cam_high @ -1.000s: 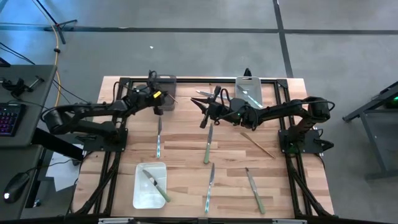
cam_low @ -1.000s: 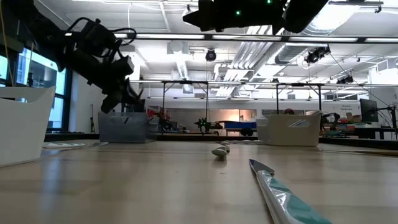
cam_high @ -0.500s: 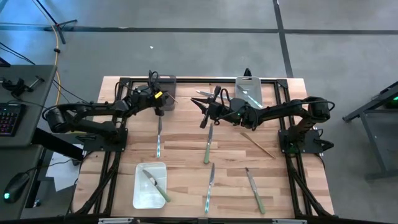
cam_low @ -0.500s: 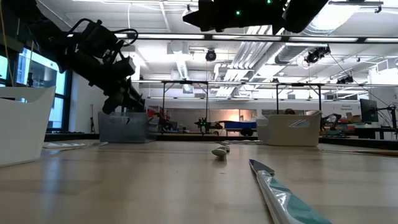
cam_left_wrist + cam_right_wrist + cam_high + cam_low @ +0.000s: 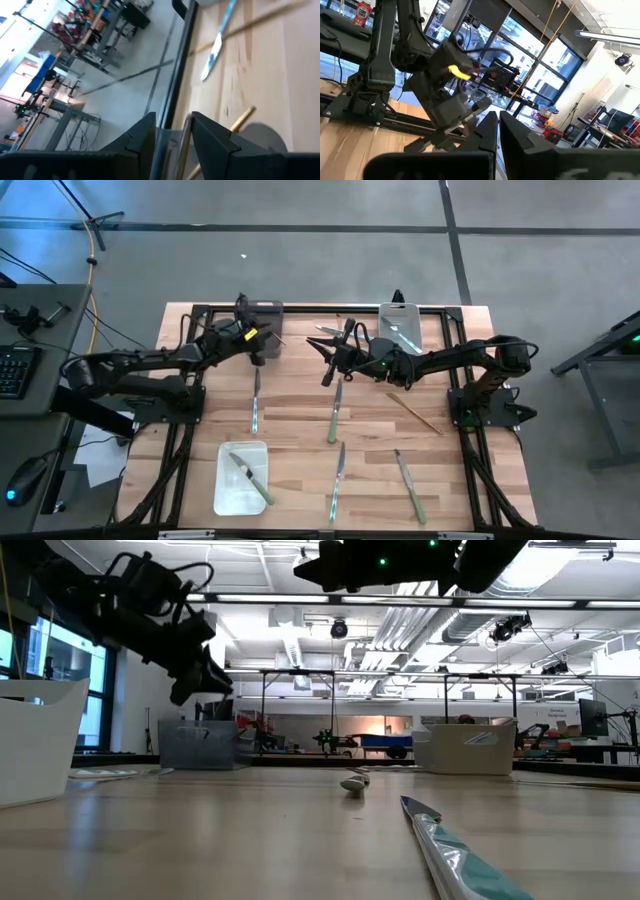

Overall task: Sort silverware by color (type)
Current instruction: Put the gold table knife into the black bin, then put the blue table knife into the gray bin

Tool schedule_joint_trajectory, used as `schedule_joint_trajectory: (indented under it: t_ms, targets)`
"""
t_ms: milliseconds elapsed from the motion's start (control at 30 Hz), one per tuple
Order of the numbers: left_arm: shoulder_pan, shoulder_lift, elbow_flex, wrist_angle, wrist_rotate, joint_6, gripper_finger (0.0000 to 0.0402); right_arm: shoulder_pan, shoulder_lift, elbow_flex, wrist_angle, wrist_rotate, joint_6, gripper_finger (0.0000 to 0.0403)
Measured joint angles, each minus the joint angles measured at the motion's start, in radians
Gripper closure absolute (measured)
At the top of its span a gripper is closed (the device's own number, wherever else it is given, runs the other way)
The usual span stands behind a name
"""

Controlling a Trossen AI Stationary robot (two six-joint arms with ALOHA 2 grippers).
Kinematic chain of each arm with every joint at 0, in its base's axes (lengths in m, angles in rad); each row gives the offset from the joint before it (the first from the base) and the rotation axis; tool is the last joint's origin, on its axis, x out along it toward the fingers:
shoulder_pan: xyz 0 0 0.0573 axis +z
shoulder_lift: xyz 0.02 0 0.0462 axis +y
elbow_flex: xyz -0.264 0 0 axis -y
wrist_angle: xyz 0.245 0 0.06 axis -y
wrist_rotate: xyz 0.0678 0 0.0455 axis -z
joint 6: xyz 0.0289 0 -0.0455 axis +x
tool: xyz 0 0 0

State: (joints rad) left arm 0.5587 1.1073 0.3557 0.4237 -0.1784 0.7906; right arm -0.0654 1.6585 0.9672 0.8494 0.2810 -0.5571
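Note:
My left gripper (image 5: 258, 340) (image 5: 197, 680) hangs open over the grey bin (image 5: 268, 312) (image 5: 197, 746) at the table's far left. A thin brown stick (image 5: 184, 145) rises between its fingers, and a second stick (image 5: 241, 120) leans in the bin. My right gripper (image 5: 327, 370) (image 5: 498, 127) is shut and empty, high above the table's far middle. Loose silverware lies flat on the table: a silvery knife (image 5: 255, 400), green-handled pieces (image 5: 333, 418) (image 5: 338, 480) (image 5: 409, 485), a brown stick (image 5: 413, 412) and a utensil (image 5: 328, 330). My left gripper stands open with the thin brown stick (image 5: 183, 152) between its two fingers. I cannot tell whether either finger touches it. The fingers slant down toward the grey bin.
A white tray (image 5: 225, 490) at the near left holds one utensil. A pale bin (image 5: 398, 320) (image 5: 465, 748) at the far right holds one too. A black frame runs along the table's far edge (image 5: 320, 308). Bare wood lies between the loose pieces.
My left gripper has gone up from the grey bin's mouth and now hangs clear above it. The right arm has kept still.

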Motion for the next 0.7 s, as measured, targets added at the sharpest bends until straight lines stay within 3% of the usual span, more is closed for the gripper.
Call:
schedule_joint_trajectory:
  t_ms: [433, 533, 700]
  targets:
    - [-0.034, -0.144, 0.000, -0.007, 0.025, -0.152, 0.0285, 0.000, 0.000, 0.000, 0.000, 0.000, 0.000, 0.0401]
    - [-0.050, -0.170, 0.000, -0.016, 0.097, -0.256, 0.0298, 0.000, 0.000, 0.000, -0.006, 0.000, 0.000, 0.0401]
    - [-0.104, -0.193, 0.000, -0.005, 0.243, -0.383, 0.0357, 0.001, -0.030, 0.000, -0.150, 0.013, 0.022, 0.0402]
